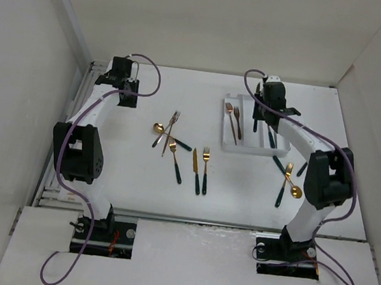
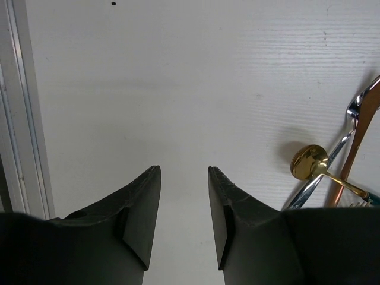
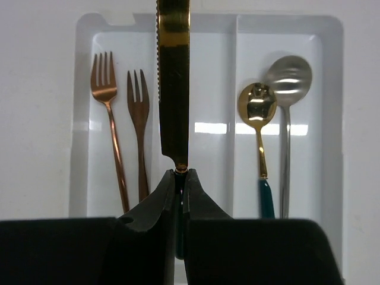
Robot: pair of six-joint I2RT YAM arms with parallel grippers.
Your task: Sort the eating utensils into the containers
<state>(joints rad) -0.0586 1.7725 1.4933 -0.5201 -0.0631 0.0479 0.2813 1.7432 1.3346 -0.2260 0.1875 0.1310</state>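
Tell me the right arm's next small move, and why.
Probably lower the gold-bladed, dark-handled knife into the white plastic tray's middle compartment: the right jaws hold it above that slot, with rose-gold forks on one side and spoons on the other.

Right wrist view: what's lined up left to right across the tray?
From the left: copper fork, second copper fork, gold knife held by the right tool, gold spoon with green handle, silver spoon.
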